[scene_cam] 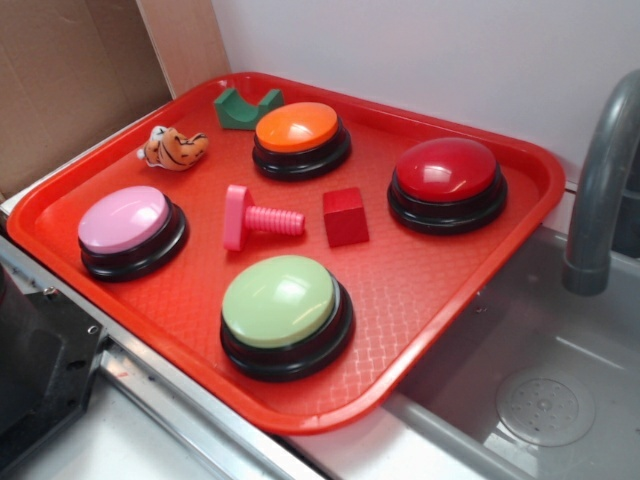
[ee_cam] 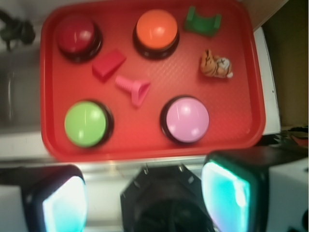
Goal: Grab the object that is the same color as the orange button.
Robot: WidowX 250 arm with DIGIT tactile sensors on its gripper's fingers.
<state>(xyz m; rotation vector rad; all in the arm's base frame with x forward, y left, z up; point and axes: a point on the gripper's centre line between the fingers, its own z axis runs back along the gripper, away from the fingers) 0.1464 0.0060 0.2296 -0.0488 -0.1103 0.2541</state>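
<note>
1. My gripper point(ee_cam: 145, 203) is up high, off the near edge of the red tray point(scene_cam: 520, 190), fingers point(ee_cam: 227, 193) spread wide w/ nothing between them. Seen only in the wrist view.
2. Orange button point(scene_cam: 297, 127) sits at the far side of the tray. Same colour = the small plush tiger point(scene_cam: 173, 148), orange w/ black stripes and white bits.
3. Tiger lies on its side at the tray's far left corner area, left of the orange button, apart from it. Green block point(scene_cam: 245, 108) is just beyond, pink button point(scene_cam: 125, 218) nearer to me. Nothing touches the tiger.
4. Not my targets: pink bolt point(scene_cam: 256, 217) and red cube point(scene_cam: 345, 215) mid-tray, red button point(scene_cam: 447, 170) far right, green button point(scene_cam: 280, 302) near.
5. Handling, my guess: tiger is light, soft, squashy, cloth not slippery, not fragile. It'll give under the fingers, so I'd close well in.
6. Grip spot: across the body at its middle, the fattest part, not head or tail. Come straight down, fingers either side of the short width.
7. Risk: it's low and near the tray rim, so a shallow grab may just nudge it.
</note>
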